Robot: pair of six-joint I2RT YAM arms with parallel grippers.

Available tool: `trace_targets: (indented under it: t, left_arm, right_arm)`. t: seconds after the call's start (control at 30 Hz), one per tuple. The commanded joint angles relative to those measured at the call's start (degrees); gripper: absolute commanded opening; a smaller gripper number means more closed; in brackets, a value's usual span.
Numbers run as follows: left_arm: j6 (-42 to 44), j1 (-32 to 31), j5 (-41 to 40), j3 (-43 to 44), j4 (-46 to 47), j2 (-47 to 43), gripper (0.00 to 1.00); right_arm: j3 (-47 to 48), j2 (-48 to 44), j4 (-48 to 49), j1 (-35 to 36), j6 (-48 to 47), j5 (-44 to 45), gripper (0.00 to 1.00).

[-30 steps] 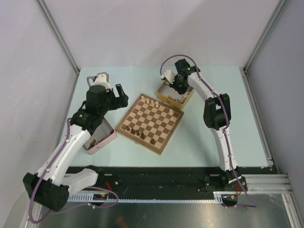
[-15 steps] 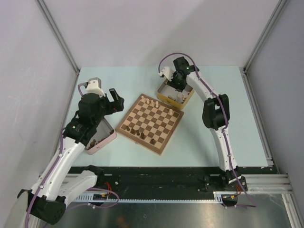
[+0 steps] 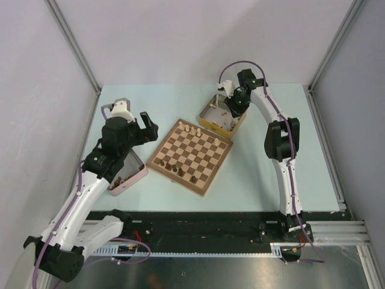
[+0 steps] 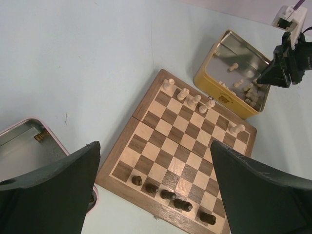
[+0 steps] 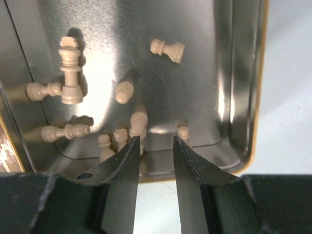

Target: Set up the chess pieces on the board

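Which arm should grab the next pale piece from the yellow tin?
Right. The right gripper hangs over the yellow tin, jaws apart and empty, right above a cluster of pale pieces. The left gripper, wide open, is across the board by the pink tin.

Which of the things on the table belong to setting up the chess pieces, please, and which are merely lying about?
Belong to the job:
- board
- pale pieces along one edge of it
- dark pieces along the opposite edge
- loose pale pieces in the yellow tin

Merely there:
- yellow tin, only a container
- pink tin, likewise
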Motion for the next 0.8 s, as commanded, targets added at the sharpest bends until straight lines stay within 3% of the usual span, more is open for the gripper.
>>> trace_targets:
  t: [0.0,0.37,0.6,0.77]
  left_arm:
    - [-0.05,0.36,0.77,0.88,1.11,0.05,0.99]
    - [-1.19,0.45,1.21,-0.53,1.20,-1.27,0.99]
    - [-1.37,0.45,1.38,-0.27,1.11,-1.10,0.99]
    - [-1.28,0.54,1.38,0.17,1.20,-1.10,0.99]
  right_arm:
    - [3.27,2.27,-1.01,0.88,2.22,-3.64,0.38]
    - [3.62,4.73,-0.75,0.62,2.58,-3.38,0.36]
    - [3.27,3.33,-0.13,0.61,2.14,-4.61,0.13]
    - [2.13,-1.23,3.03,0.53,2.48,-5.40,0.09]
